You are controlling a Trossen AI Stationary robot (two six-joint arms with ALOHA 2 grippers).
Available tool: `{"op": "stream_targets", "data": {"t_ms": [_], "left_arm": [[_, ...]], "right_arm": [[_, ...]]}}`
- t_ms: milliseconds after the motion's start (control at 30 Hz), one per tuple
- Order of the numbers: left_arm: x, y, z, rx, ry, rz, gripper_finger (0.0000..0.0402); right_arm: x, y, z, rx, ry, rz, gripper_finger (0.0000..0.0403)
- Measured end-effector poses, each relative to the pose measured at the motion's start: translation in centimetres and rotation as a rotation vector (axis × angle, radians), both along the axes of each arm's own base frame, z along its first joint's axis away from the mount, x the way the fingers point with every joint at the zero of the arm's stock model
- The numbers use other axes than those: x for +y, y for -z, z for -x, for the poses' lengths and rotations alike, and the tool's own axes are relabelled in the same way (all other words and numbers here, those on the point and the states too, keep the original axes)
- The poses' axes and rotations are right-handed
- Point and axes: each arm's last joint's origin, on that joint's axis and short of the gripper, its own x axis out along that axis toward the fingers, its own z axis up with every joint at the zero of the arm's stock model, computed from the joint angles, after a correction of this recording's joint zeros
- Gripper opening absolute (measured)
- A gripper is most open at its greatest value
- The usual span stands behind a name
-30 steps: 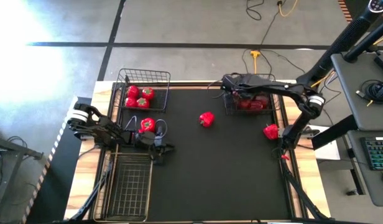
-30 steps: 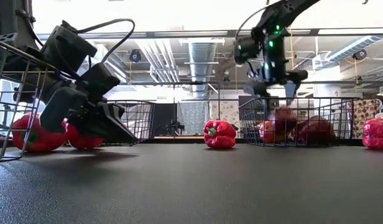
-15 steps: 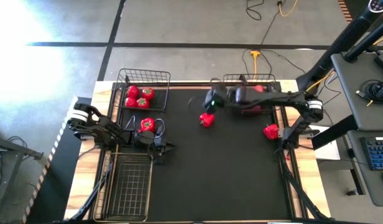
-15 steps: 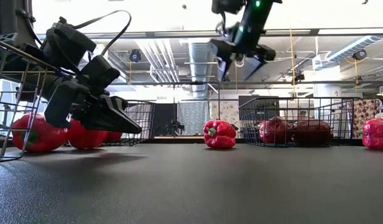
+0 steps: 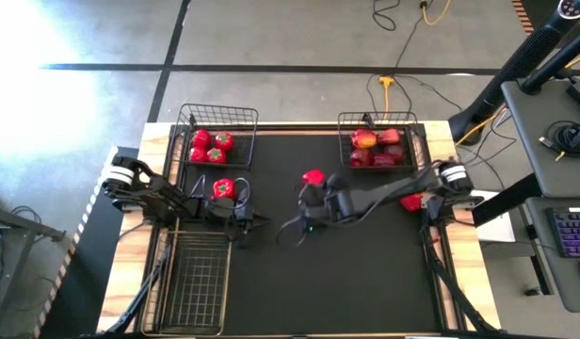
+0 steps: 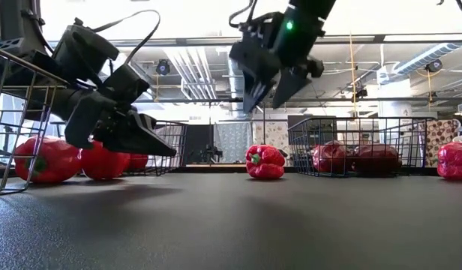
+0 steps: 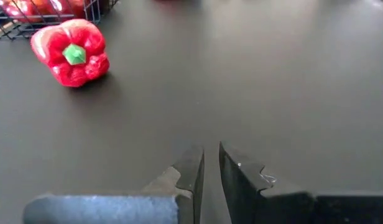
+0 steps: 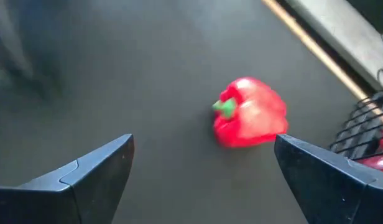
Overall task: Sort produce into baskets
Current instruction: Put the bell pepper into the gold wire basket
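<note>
My right gripper (image 5: 301, 222) hangs open and empty high above the middle of the table; it also shows in the low view (image 6: 265, 82). A red bell pepper (image 5: 314, 177) lies on the mat just beyond it, and a pepper shows ahead of the open fingers in the right wrist view (image 8: 250, 121). My left gripper (image 5: 249, 224) is shut and empty, low over the mat at the left (image 7: 211, 168). Another pepper (image 5: 223, 188) lies beside the left arm. A third pepper (image 5: 410, 200) lies near the right edge, partly behind the right arm.
A small wire basket (image 5: 217, 115) at the far left holds several red items. A second small basket (image 5: 379, 118) at the far right holds dark red and yellowish apples. A longer basket (image 5: 198, 282) stands at the near left. The mat's near half (image 5: 337, 282) is bare.
My right gripper has left the far right basket, risen, and swung toward the table's left and then its near edge. It now hangs just past the middle pepper, still open. One piece of produce has been let down into that basket; the rest has stayed in place.
</note>
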Motion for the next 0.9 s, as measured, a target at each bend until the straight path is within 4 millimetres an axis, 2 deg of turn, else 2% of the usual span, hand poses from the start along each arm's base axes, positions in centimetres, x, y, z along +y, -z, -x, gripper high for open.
{"op": "stream_targets", "data": {"t_ms": [133,300,633,800,900], "left_arm": [[0.0,0.1,-0.3,0.028,0.01,-0.029,0.0036],[-0.1,-0.3,-0.8,0.013,0.006,-0.02,0.0036],[0.0,-1.2,-2.2,-0.039,-0.017,-0.063,0.0039],[0.2,-0.3,-3.0,-0.006,-0.098,-0.1,0.0067],[0.1,0.5,-3.8,0.017,-0.107,-0.101,0.0091]], "right_arm": [[0.9,2.5,-0.7,0.077,-0.028,0.03,0.038],[0.2,4.6,-1.3,0.154,-0.032,0.055,0.038],[-2.7,4.3,-1.4,0.189,0.052,0.159,0.038],[-4.0,4.6,-1.2,0.233,0.077,0.194,0.038],[-4.8,4.0,-1.2,0.216,0.102,0.201,0.038]]}}
